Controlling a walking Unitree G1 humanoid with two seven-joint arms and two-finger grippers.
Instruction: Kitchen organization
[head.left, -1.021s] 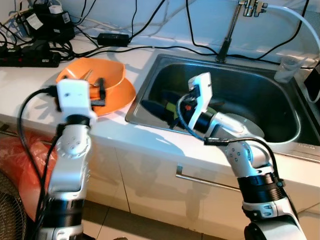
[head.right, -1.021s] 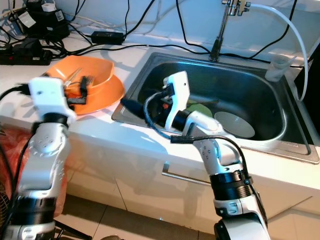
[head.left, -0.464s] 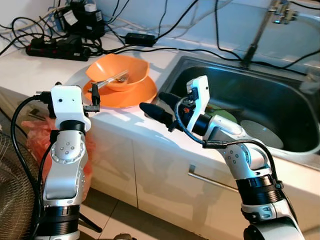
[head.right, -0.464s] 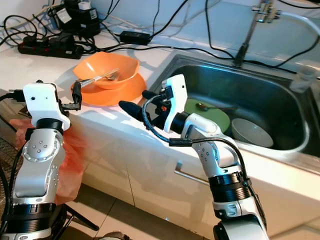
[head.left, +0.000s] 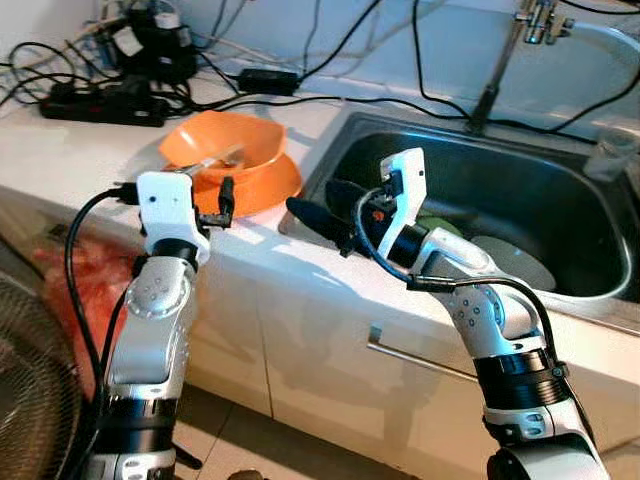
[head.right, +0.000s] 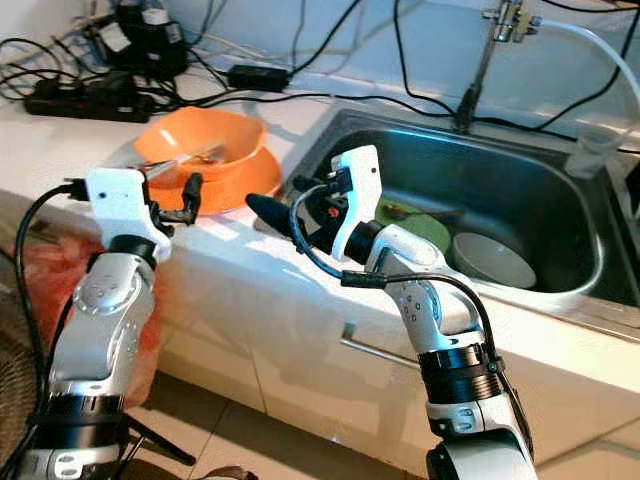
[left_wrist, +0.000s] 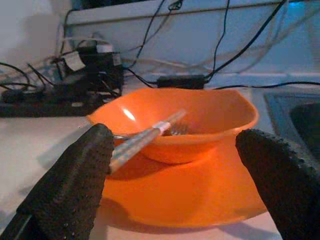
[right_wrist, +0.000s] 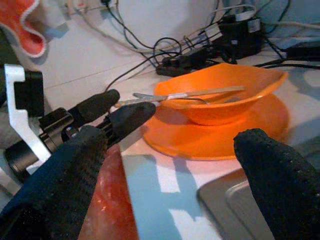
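Both sets of fingers spread empty: left gripper (head.left: 222, 197) beside orange plate (head.left: 270, 187), right gripper (head.left: 325, 208) over sink rim (head.left: 300, 190).

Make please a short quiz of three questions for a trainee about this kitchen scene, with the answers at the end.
1. True or false: the orange bowl stands on an orange plate.
2. What rests in the orange bowl? A) a sponge B) a utensil C) a cup
3. Fill in: the green plate and the white bowl lie inside the ____.

Key:
1. True.
2. B. Its handle sticks out over the bowl's rim, towards the open left gripper. The right gripper is open too, near the sink's corner.
3. sink.
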